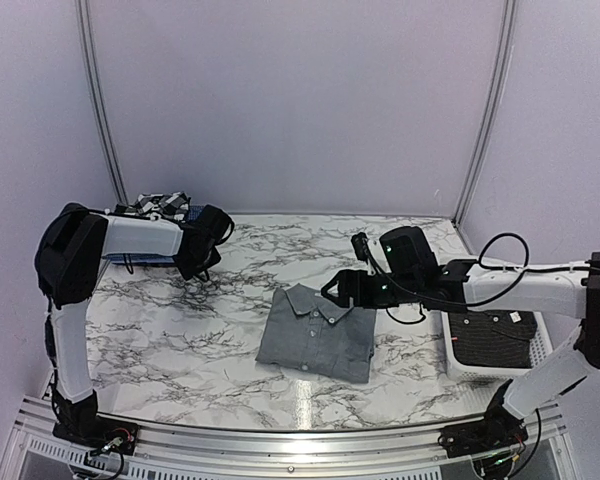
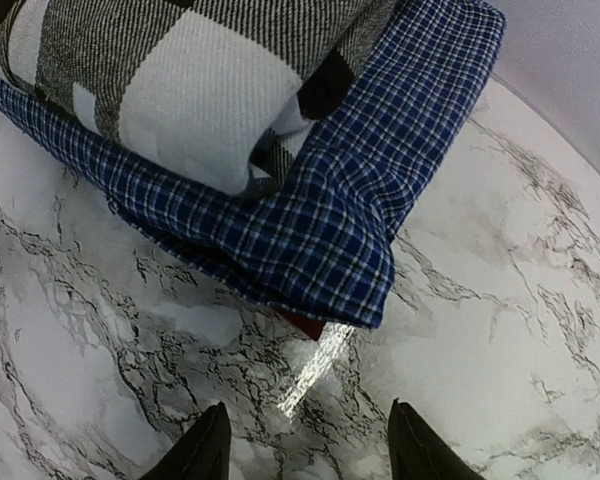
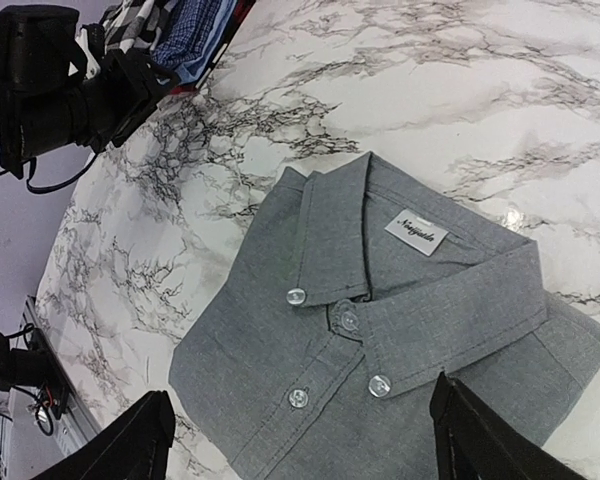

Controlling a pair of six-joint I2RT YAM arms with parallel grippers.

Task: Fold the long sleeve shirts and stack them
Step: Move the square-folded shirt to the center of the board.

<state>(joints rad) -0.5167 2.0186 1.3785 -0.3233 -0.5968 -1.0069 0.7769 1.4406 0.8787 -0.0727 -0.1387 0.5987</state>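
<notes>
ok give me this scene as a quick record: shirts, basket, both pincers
grey shirt: folded, collar up, buttons showing, mid table
checked shirt: on top of the blue shirt, back left
blue shirt: under the checked one, on top of a red one
basket: right edge of the table
dark shirt: inside the basket
left pincer: open, empty, facing the back-left stack
right pincer: open, empty, at the grey shirt's collar end

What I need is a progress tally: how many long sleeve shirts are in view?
5: grey shirt folded mid-table; checked shirt atop blue shirt and red shirt, far left; charcoal shirt in the basket, right. More may lie hidden underneath.
</notes>
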